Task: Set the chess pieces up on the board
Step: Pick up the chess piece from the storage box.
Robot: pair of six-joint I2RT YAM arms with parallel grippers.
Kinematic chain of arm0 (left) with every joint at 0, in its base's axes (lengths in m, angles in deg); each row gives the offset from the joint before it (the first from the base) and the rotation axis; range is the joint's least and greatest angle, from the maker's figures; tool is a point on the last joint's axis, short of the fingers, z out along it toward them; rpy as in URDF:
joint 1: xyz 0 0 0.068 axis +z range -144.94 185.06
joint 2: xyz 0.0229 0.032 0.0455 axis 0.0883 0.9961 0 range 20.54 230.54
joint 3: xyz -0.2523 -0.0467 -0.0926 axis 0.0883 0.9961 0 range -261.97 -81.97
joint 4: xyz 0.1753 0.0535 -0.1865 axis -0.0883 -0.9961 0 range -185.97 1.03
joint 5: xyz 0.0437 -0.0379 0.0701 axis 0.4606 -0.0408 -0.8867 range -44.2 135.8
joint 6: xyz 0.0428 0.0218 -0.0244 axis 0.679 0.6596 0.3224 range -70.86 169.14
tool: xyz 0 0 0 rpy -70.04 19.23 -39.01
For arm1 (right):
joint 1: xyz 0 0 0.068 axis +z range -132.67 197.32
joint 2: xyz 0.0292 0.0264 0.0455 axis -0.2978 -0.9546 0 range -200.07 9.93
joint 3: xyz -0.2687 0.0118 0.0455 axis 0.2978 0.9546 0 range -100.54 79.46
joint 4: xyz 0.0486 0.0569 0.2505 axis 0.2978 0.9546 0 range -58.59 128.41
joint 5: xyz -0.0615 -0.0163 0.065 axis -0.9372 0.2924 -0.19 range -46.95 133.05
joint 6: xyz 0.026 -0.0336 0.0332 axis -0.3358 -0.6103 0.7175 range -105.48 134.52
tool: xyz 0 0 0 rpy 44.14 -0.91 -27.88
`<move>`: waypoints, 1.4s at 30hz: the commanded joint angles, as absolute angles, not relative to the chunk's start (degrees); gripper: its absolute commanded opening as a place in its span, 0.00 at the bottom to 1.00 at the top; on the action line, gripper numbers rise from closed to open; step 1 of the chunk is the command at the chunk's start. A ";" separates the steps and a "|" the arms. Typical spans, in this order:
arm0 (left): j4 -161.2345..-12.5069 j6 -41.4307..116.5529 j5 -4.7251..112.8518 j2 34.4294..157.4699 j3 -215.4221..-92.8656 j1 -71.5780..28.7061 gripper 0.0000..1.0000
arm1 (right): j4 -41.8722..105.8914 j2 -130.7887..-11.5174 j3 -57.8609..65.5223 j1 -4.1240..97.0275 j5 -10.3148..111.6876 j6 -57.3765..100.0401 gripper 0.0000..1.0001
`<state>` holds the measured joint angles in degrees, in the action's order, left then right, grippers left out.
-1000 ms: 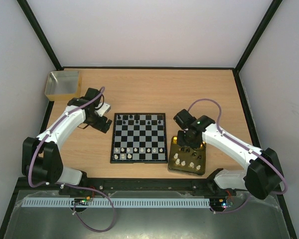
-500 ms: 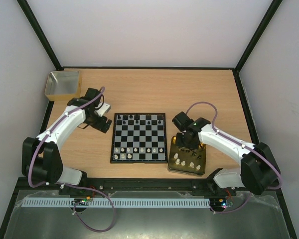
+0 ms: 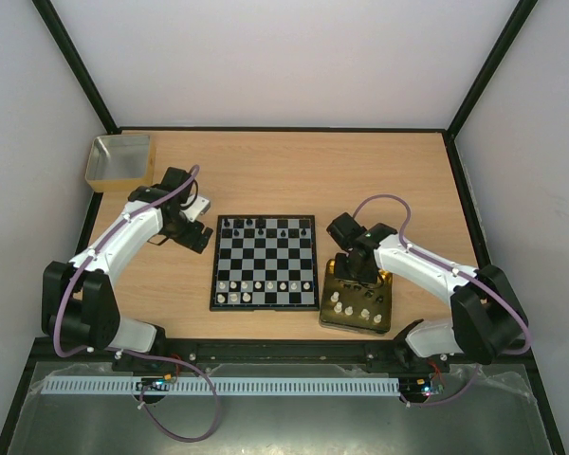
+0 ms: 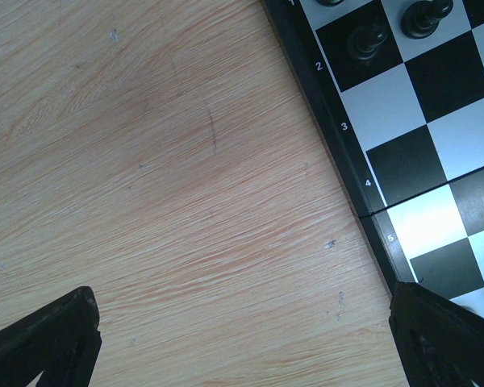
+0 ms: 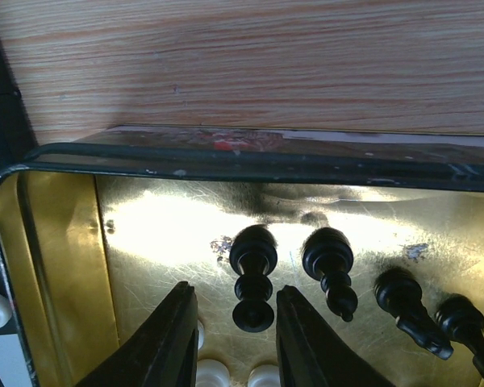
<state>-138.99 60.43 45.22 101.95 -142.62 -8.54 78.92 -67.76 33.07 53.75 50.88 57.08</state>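
Overhead view covers the whole surface (image 3: 379, 171); left wrist closely faces the edge of the board (image 4: 436, 161), right wrist the gold tray (image 5: 56, 242).

- The chequered board (image 3: 264, 262) lies flat on the table.
- Black chess pieces (image 3: 263, 226) line its far row, and white ones (image 3: 258, 284) its near rows.
- More black pieces (image 5: 253, 278) sit in the gold tray (image 5: 56, 266).

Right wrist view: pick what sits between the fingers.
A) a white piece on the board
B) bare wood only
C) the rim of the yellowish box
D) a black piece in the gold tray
D: a black piece sits in the gold tray, with the right gripper straddling it, one finger on either side.
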 commanded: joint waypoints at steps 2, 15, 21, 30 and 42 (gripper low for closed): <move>-139.51 59.96 44.83 101.42 -142.19 -8.75 0.98 | 79.45 -68.24 33.75 53.54 50.34 56.22 0.25; -139.25 59.94 44.84 101.60 -142.08 -8.82 0.97 | 79.07 -68.47 34.94 53.53 50.62 56.09 0.09; -139.10 59.86 44.79 101.49 -141.90 -8.82 0.97 | 82.55 -67.98 30.87 53.54 49.50 55.66 0.07; -138.93 59.89 44.84 101.29 -141.82 -8.78 0.98 | 91.72 -69.05 18.00 53.54 46.20 52.96 0.06; -138.59 59.75 44.48 101.24 -141.82 -8.81 0.98 | 94.66 -91.76 -14.36 53.86 48.41 47.13 0.05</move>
<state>-138.47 60.41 45.11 101.95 -142.59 -8.54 92.38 -84.40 -5.92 53.71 48.26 50.02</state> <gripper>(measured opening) 0.975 0.056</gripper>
